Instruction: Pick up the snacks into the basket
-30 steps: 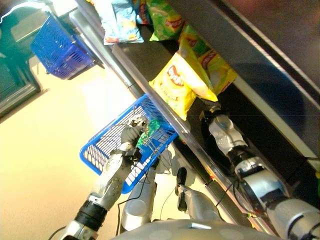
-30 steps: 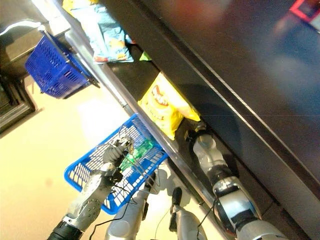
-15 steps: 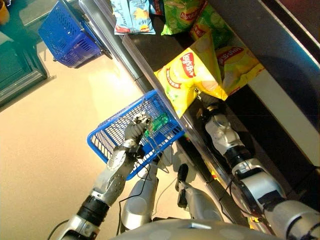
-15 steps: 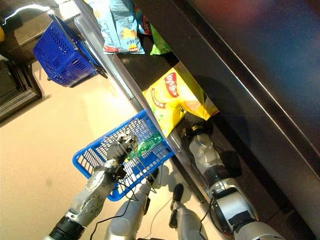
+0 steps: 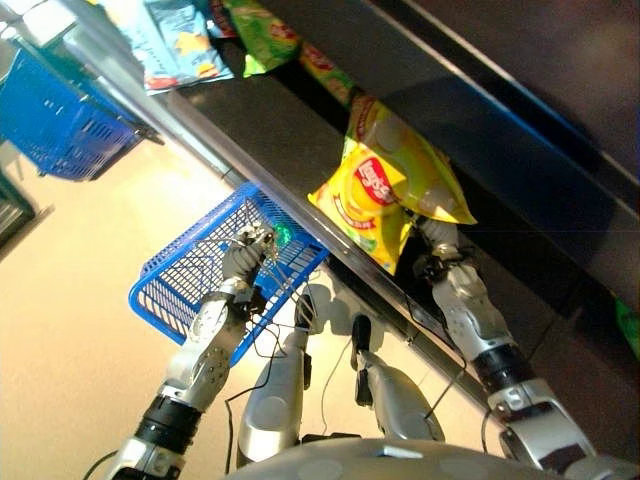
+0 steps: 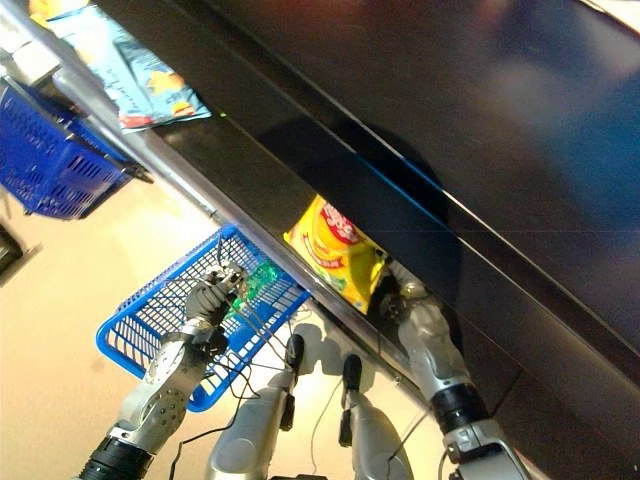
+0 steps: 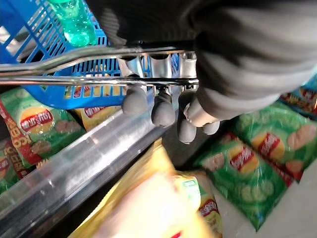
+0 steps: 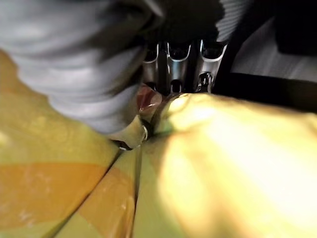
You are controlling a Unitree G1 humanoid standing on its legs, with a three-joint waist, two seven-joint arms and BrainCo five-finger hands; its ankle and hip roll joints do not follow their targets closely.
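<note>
My right hand [image 5: 436, 240] is shut on a yellow snack bag [image 5: 388, 192], which is just behind the front rail of the dark shelf [image 5: 250, 110]. Up close in the right wrist view the fingers [image 8: 173, 64] pinch the yellow bag [image 8: 223, 163]. My left hand [image 5: 243, 258] is shut on the wire handles [image 7: 89, 74] of a blue basket [image 5: 185, 285], which hangs just below the shelf rail, left of the bag. A green bottle [image 7: 74, 22] lies in the basket.
More snack bags lie further along the shelf: blue ones [image 5: 165, 45] and green ones [image 5: 262, 22]. A second blue basket [image 5: 55, 125] hangs at the far left. Green snack bags [image 7: 252, 163] fill a lower shelf. The beige floor [image 5: 60, 360] lies below.
My right hand has closed on the yellow bag, which is still over the shelf. The camera has shifted, so the whole scene sits differently; the basket stays under my left hand.
</note>
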